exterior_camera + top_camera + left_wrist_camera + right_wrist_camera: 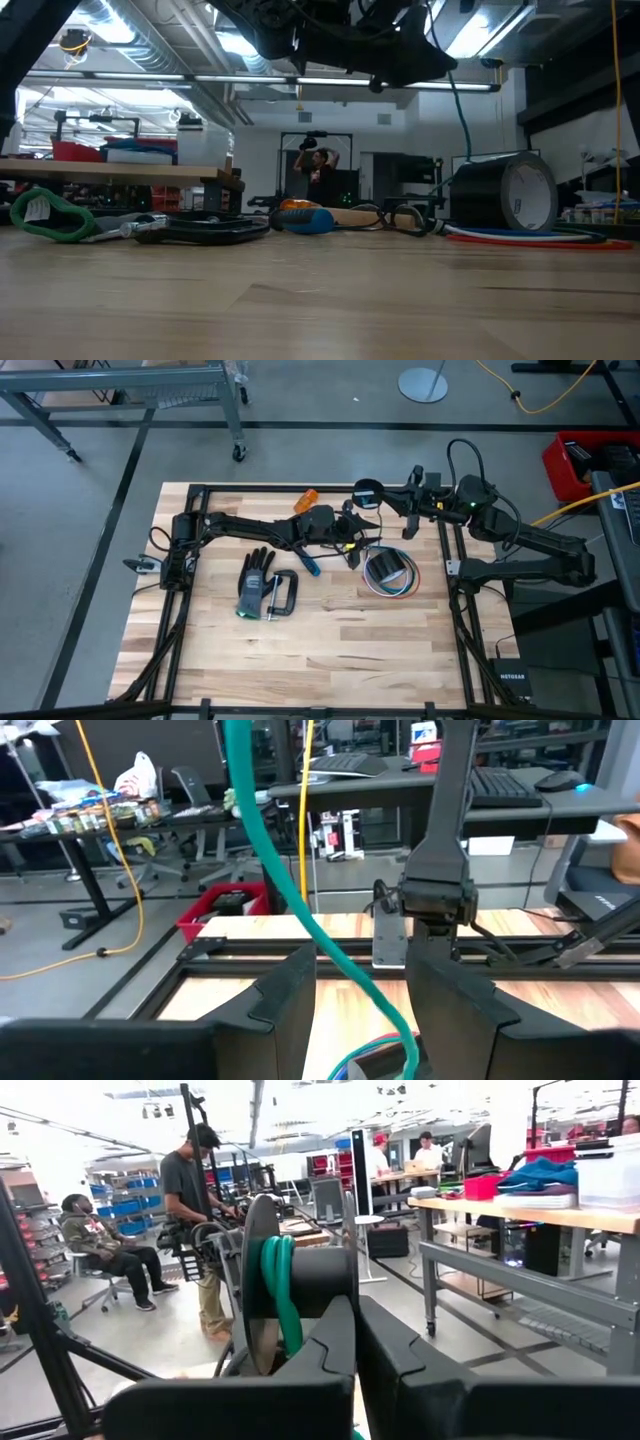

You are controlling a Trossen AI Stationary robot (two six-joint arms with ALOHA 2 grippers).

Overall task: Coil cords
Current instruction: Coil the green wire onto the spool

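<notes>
**Arms and claws.** Two arms work over the wooden surface (330, 650).
- The left claw (362, 960) is above the far middle of the surface. Its fingers are spread, and one teal-green cord (255, 820) runs down through the gap between them.
- The right claw (355, 1315) is just beyond the left claw, and its fingers are pressed together. One black spool (320, 1275) sits just beyond the fingertips, with turns of the teal-green cord wound on it. Whether the fingers pinch the spool cannot be told.

**Items on the surface, by count.**
- One bundle of red, white and blue wires (540, 238), looped flat, right of centre.
- One roll of dark tape (505, 195), standing on edge at the wire loop.
- One blue-handled screwdriver (308, 565), just left of the tape.
- One black C-clamp (283, 595), left of centre.
- One black glove (255, 585) with a green cuff, touching the clamp's left side. A white tag on the cuff is unreadable.

**Writing.** One dark box (508, 678) at the near right corner of the frame reads "NETGEAR".

**Containers.** One red crate (575, 460) stands on the floor beyond the far right corner. It holds dark items that cannot be identified.
</notes>
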